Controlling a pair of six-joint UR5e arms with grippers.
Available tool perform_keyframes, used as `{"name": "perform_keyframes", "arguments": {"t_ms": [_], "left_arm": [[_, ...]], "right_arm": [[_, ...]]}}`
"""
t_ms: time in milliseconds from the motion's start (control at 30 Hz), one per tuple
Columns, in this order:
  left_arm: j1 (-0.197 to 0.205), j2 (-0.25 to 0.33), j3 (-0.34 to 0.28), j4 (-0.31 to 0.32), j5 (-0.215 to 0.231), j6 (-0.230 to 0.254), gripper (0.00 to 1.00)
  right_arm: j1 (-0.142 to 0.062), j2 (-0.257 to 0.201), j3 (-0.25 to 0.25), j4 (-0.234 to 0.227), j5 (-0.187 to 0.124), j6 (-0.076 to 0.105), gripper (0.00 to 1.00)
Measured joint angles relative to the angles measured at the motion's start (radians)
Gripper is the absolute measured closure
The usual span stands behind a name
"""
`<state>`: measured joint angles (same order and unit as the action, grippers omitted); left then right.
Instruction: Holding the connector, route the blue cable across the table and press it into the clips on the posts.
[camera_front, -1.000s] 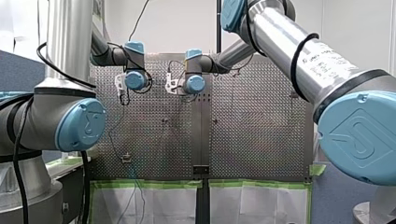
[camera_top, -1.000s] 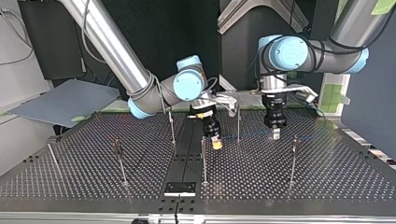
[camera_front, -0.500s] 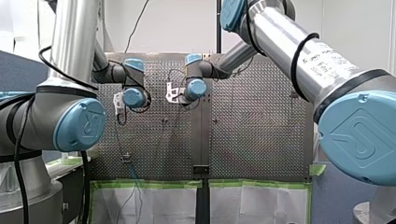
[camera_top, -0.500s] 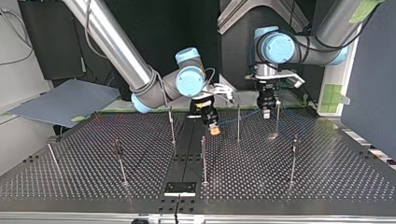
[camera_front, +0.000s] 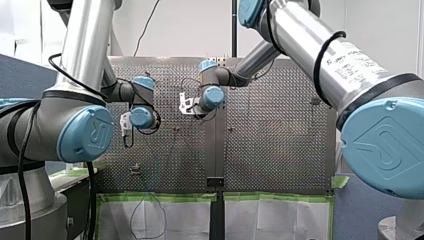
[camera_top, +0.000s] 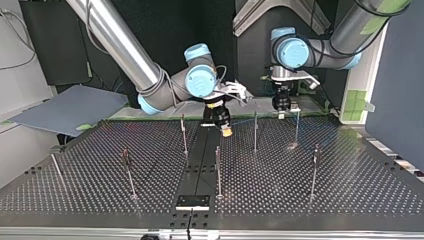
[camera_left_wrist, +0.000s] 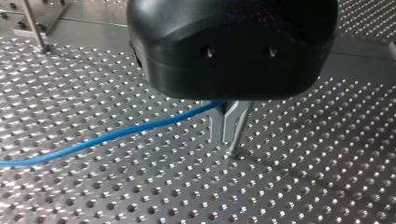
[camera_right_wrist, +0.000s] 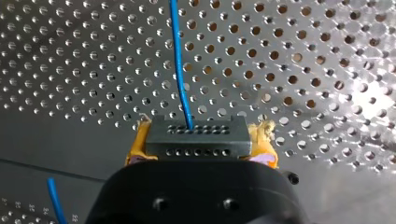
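Right end effector (camera_right_wrist: 200, 142) low over perforated tabletop (camera_right_wrist: 303, 56), yellow pads (camera_right_wrist: 135, 149) clenched on black connector (camera_right_wrist: 194, 130). Left end effector (camera_left_wrist: 228, 128): metal fingers (camera_left_wrist: 217, 128) pinched together on blue cable (camera_left_wrist: 116, 135), tips near tabletop. Cable leaves connector's face, runs straight ahead of right end effector.

Over the perforated worktop (camera_top: 350, 190), my right gripper (camera_top: 226, 132) and my left gripper (camera_top: 281, 111) flank the middle post (camera_top: 255, 132), with the blue cable (camera_top: 242, 120) stretched between them past it.

The blue cable (camera_left_wrist: 93, 142) hides behind my left hand (camera_left_wrist: 229, 140) — far end cropped.
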<state>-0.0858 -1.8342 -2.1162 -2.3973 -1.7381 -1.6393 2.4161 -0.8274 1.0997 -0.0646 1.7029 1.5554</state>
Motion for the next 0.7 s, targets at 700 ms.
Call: {"name": "perform_keyframes", "arguments": {"t_ms": [700], "left_arm": [[0.001,-0.048,0.008,0.086,0.078,-0.042,1.00]], "right_arm": [[-0.005,-0.018,0.113,-0.020,0.003,-0.001,1.00]]}}
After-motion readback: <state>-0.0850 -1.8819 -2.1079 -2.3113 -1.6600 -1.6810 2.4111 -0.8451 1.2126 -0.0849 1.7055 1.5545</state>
